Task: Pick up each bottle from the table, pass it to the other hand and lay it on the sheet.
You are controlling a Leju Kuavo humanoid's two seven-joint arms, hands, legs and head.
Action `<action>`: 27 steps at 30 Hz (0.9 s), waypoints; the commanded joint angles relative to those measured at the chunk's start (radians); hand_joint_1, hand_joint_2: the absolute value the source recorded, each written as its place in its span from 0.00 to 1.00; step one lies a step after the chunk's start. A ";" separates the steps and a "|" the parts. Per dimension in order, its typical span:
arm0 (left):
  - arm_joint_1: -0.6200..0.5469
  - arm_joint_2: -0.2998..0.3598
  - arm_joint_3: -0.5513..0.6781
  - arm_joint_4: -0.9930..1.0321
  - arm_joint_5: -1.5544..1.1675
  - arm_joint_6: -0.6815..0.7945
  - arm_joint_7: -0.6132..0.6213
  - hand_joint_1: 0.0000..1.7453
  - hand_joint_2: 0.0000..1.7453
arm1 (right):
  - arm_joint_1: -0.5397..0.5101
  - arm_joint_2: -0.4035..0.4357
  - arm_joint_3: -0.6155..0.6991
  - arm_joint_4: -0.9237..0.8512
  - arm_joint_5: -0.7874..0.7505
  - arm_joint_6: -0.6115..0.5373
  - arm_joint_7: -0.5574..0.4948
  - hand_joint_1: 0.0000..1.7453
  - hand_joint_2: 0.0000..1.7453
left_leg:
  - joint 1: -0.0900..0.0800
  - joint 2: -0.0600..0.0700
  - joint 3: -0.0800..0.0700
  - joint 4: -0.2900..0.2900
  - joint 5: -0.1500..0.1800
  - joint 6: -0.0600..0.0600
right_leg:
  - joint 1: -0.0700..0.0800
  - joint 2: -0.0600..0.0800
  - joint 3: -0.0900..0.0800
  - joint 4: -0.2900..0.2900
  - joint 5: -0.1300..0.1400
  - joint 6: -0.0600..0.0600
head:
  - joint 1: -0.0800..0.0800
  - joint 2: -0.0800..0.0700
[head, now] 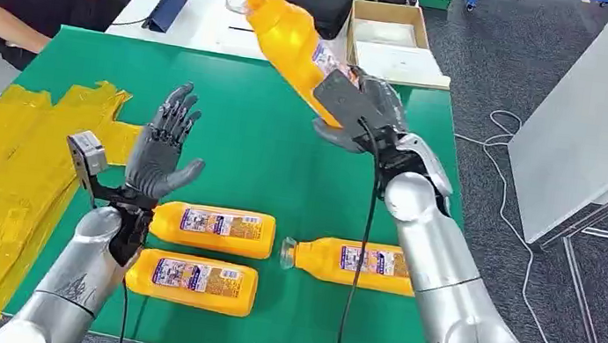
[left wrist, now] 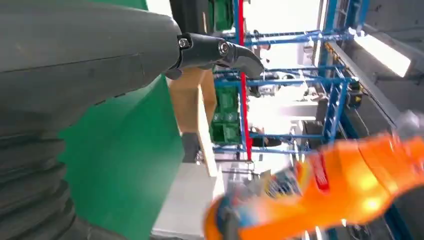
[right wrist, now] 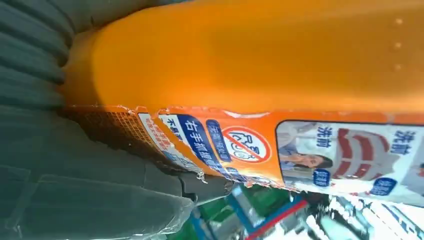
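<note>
Step in hand: handover. Our right robot hand (head: pixel 362 108) grips raised bottle (head: pixel 295 42) above the bench (head: pixel 268 149); left robot hand (head: pixel 164 144) spread, empty. Next: bring them together.

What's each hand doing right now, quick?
Left hand: open, fingers spread, raised above the green table, holding nothing.
Right hand: holding an orange bottle, lifted and tilted.

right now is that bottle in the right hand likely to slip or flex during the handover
The raised bottle looks like stiff moulded plastic, so probably little flex. Its glossy surface could be slippery. The right hand holds only its base end, so it may tip.
</note>
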 commanded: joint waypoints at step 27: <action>-0.173 -0.053 0.003 0.113 0.313 -0.091 0.239 0.00 1.00 | 0.029 0.204 0.457 0.179 0.027 -0.046 0.099 0.97 1.00 | 0.000 -0.001 0.002 0.001 -0.001 0.001 | 0.001 -0.003 0.003 0.000 -0.002 -0.003 | 0.000 0.000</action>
